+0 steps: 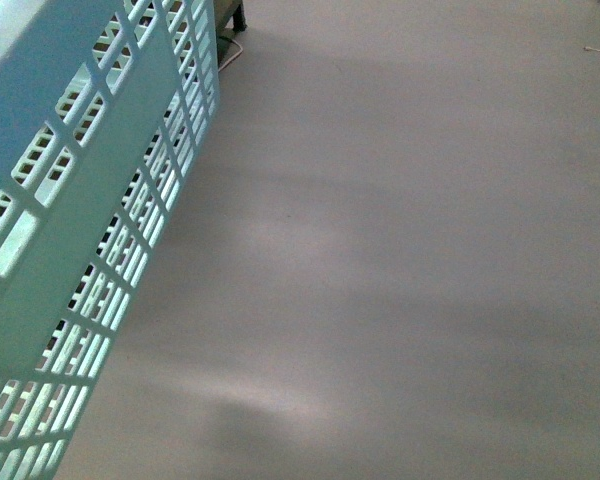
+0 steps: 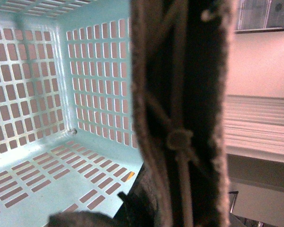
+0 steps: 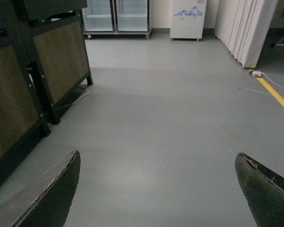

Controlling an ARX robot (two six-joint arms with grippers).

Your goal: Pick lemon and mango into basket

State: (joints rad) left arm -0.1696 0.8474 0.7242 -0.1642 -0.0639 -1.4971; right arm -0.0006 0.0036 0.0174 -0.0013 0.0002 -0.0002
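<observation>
Basket (image 1: 130,120) fills L edge of front view, very close, wall tilted. Can't tell if it rests on floor (image 1: 400,250) or hangs.

L wrist cam looks into it: slotted walls + bottom, no fruit in the part seen. Dark fuzzy strip (image 2: 180,118) blocks mid-frame there. Maybe the handle, maybe a finger; too close and blurred to say. So L fingers: can't tell if spread or pinching.

R fingers (image 3: 47,194): spread wide, nothing btwn, only bare floor beyond. Dark cabinet (image 3: 19,94) off to one side.

Lemon + mango: not in any view, and not in basket as far as seen. Task looks near its start, by my read.

Step in hand, prob.: find the fruit. To do it well:
- Search till yellow-orange ovals show in front cam. Short, round one = lemon; longer one = mango.
- Approach w/ R fingers wide, span fruit across its short axis, close gently. Smooth skin likely to slip or roll.
- Hold basket mouth up + within R arm's reach for the drop.
</observation>
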